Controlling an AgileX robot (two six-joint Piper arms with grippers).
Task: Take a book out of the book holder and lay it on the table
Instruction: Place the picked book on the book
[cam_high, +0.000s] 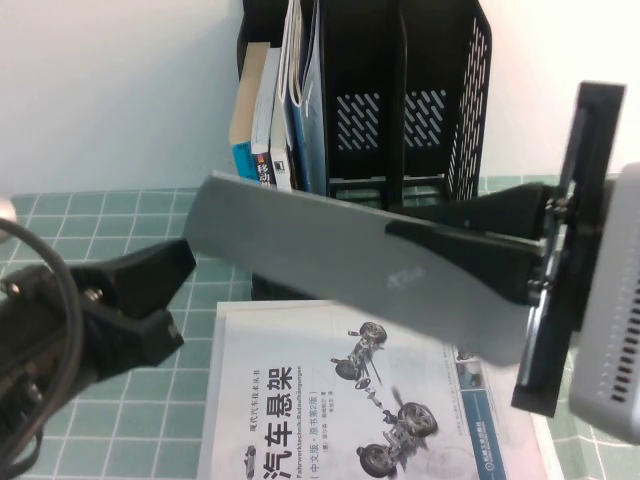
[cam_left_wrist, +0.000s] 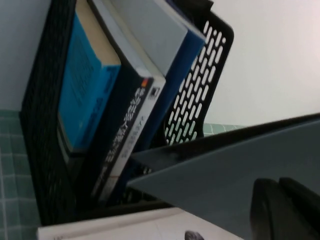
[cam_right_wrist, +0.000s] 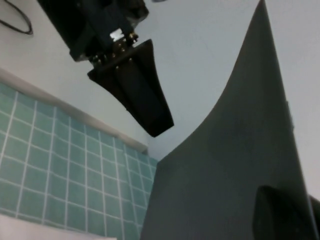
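Holding book (cam_high: 350, 265) flat above surface (cam_high: 120, 215) for laying: right pincer (cam_high: 470, 245) pinching its edge; left pincer (cam_high: 165, 300) shut beside it.

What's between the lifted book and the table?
High view: a car-suspension book, flat on the table under the book in the right gripper; left gripper hovers left.

Held book (cam_high: 340, 265) across book holder (cam_high: 400, 100) front; right slots free

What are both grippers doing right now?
Left gripper: shut, beside the book's left edge, holding nothing.
Right gripper: shut on the book, held above the table.
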